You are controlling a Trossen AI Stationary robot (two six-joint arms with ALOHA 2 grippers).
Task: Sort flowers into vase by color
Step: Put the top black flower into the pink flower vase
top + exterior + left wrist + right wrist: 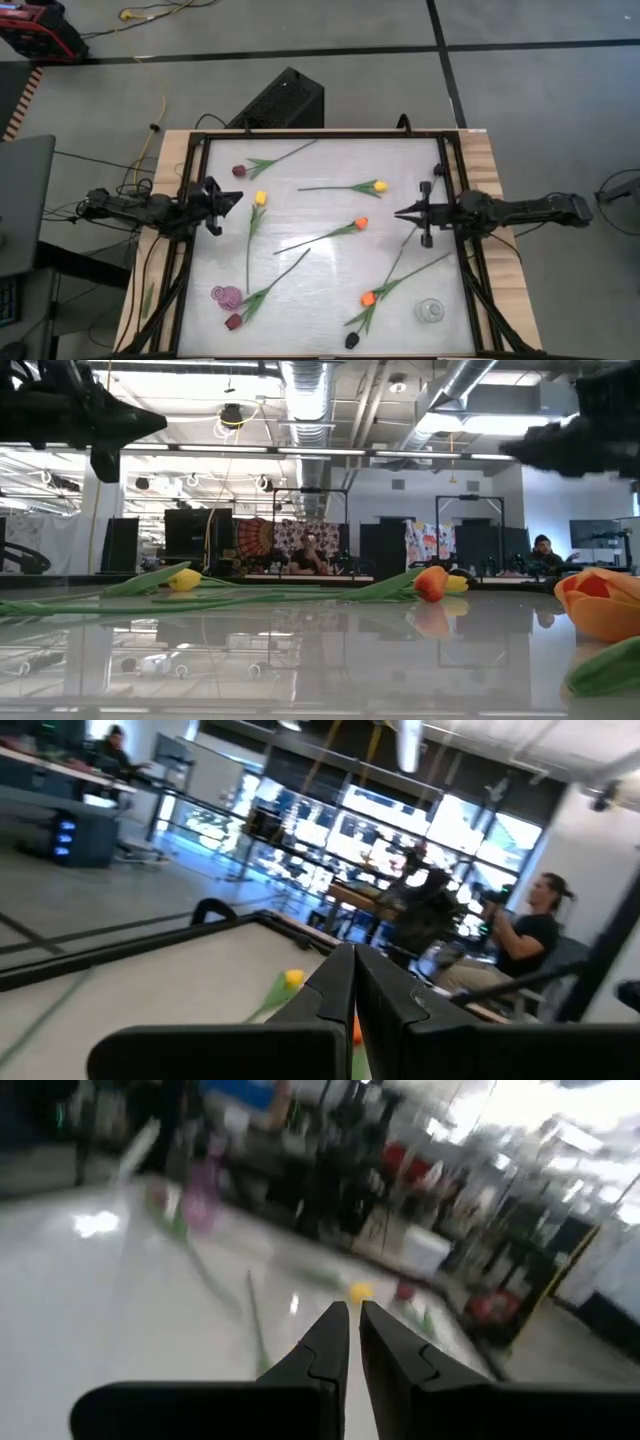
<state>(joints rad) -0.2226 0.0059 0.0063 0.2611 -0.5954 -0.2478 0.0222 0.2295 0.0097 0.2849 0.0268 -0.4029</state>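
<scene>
Several artificial tulips lie flat on the white table. A maroon one [239, 171] and a yellow one [380, 186] lie toward the far side. A yellow one [260, 198] and an orange one [361, 223] lie mid-table. A maroon one [233, 321], an orange one [368, 298] and a black one [352, 340] lie near the front edge. My left gripper [238, 201] [354, 952] hovers shut at the left side, just left of the yellow head. My right gripper [398, 212] [353, 1308] hovers slightly open at the right side, right of the orange head.
A pink ribbed vase [226, 295] sits near the front left, beside the maroon tulip's stem. A clear glass vase [430, 311] stands near the front right. A dark frame [320, 133] borders the table. People sit in the room beyond [525, 935].
</scene>
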